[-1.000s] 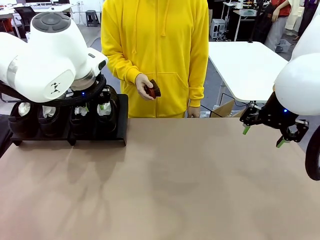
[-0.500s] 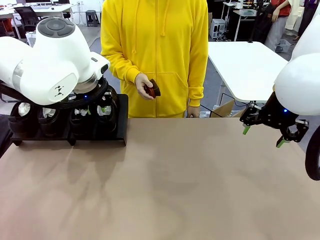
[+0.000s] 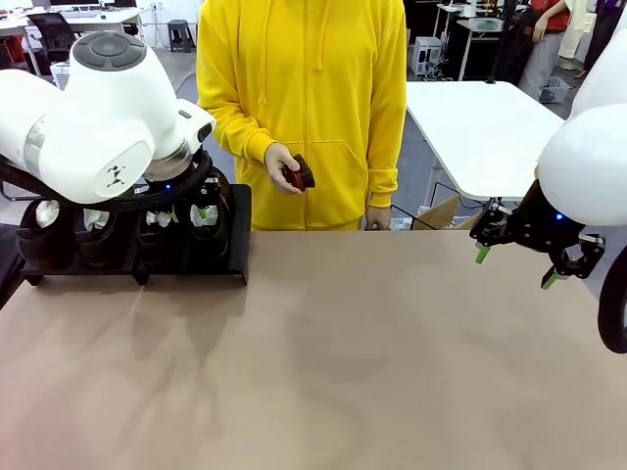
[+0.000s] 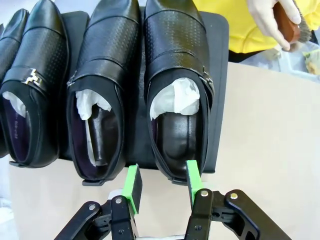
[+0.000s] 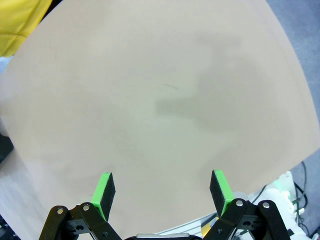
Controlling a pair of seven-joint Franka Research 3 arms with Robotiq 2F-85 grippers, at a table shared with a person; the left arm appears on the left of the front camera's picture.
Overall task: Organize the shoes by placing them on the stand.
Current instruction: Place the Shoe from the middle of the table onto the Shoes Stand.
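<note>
Several black shoes stuffed with white paper stand side by side on the black stand (image 4: 220, 75), toes pointing away from me. The rightmost shoe (image 4: 175, 75) has its heel just ahead of my left gripper (image 4: 162, 172). That gripper's green pads stand apart with nothing between them. In the front view the stand (image 3: 235, 245) is at the table's far left, and my left gripper (image 3: 188, 213) hangs over the shoes (image 3: 147, 230) there. My right gripper (image 3: 516, 268) hovers open above the bare tabletop at the far right, and the right wrist view shows this right gripper (image 5: 161, 175) holding nothing.
A person in a yellow hoodie stands at the far edge, and one hand (image 3: 282, 166) holds a small reddish-brown brush (image 3: 301, 174). The tan table (image 3: 343, 352) stretches out in front of the stand. A white table (image 3: 480, 127) stands behind to the right.
My left arm has dipped slightly over the stand. The right arm and the shoes have not moved.
</note>
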